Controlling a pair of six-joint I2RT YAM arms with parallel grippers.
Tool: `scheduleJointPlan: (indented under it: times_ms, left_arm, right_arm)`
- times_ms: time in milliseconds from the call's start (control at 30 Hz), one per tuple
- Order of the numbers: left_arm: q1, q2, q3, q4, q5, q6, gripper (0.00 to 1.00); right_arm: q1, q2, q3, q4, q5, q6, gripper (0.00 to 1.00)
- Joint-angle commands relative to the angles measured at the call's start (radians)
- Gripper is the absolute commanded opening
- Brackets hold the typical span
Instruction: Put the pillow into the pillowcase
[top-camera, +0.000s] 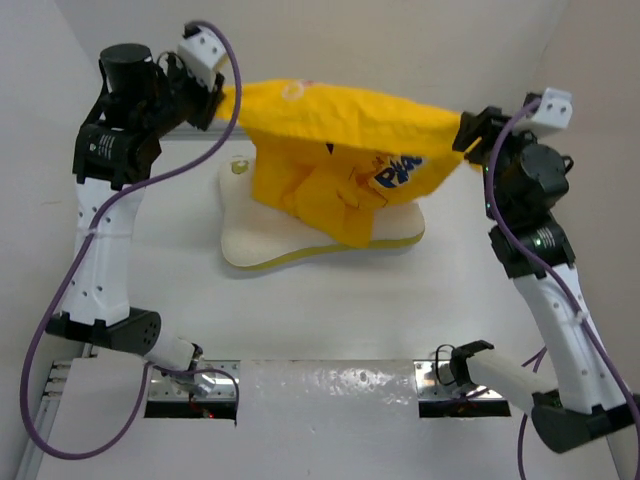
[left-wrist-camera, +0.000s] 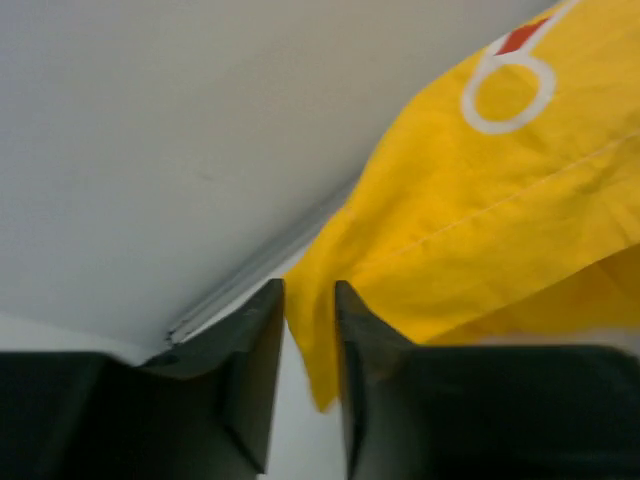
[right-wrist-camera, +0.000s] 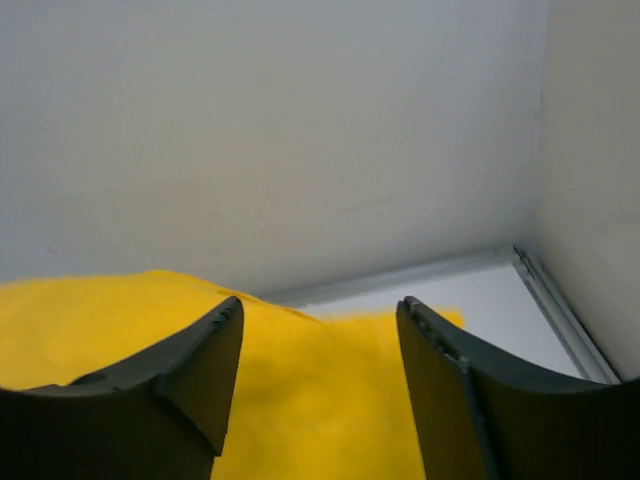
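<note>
- White walls (left-wrist-camera: 150, 120) closed in the scene at the top and both sides, and a metal rail (left-wrist-camera: 255, 268) ran along the far edge of the table (top-camera: 330, 310). A purple cable (top-camera: 236, 80) looped over the arm in the upper left.
- The pillowcase (top-camera: 340, 125) covered most of the pillow (top-camera: 262, 248). Only the pillow's lower and left edges showed at mid-frame, and folds cut the case's blue lettering short.
- The pillow lay flat on the table at centre. The pillowcase hung stretched above it from upper left to upper right, its middle sagging onto the pillow.
- The left gripper (left-wrist-camera: 309, 295) had its jaws slightly parted, with a corner of the pillowcase in the narrow gap.
- The right gripper (right-wrist-camera: 320, 308) had its jaws spread wide, with the yellow cloth lying between and below them.
</note>
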Motion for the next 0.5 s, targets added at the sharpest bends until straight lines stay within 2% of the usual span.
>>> scheduleJointPlan:
  times_ms: [0,33,67,133,233,267,300,367,400,433,467]
  left_arm:
    - [0.001,0.001,-0.054,-0.299,0.436,0.051,0.31]
    - [0.003,-0.007,-0.043,-0.353,0.469,0.072,0.39]
    - [0.001,-0.012,-0.025,-0.371,0.493,0.109,0.56]
    - [0.003,-0.022,-0.006,-0.4,0.536,0.124,0.83]
    - [0.003,-0.021,0.014,-0.372,0.527,0.086,0.92]
    - [0.003,-0.018,0.012,-0.356,0.511,0.068,0.92]
    - [0.003,-0.018,-0.003,-0.338,0.471,0.049,0.92]
    - [0.003,-0.018,-0.062,-0.246,0.406,-0.045,0.92]
    - [0.003,-0.016,-0.087,-0.159,0.297,-0.093,0.92]
    - [0.003,-0.01,-0.112,-0.123,0.232,-0.162,0.92]
    - [0.003,-0.001,-0.162,-0.093,0.102,-0.19,0.92]
  right_arm:
    - [-0.003,-0.065,-0.114,-0.144,0.11,0.068,0.68]
    - [-0.003,-0.09,-0.141,-0.161,0.123,0.059,0.79]
    - [-0.005,-0.127,-0.146,-0.181,0.129,0.046,0.91]
    - [-0.005,-0.148,-0.137,-0.198,0.131,0.031,0.96]
    - [-0.003,-0.148,-0.106,-0.204,0.085,0.023,0.98]
    - [-0.003,-0.124,-0.1,-0.203,0.06,0.025,0.96]
    - [-0.003,-0.104,-0.091,-0.201,0.023,0.023,0.66]
    - [-0.003,-0.006,-0.07,-0.215,-0.11,0.032,0.17]
    - [-0.005,0.038,-0.035,-0.229,-0.157,0.046,0.0]
    - [-0.003,0.086,-0.013,-0.25,-0.232,0.063,0.01]
    - [-0.003,0.188,0.028,-0.256,-0.267,0.096,0.14]
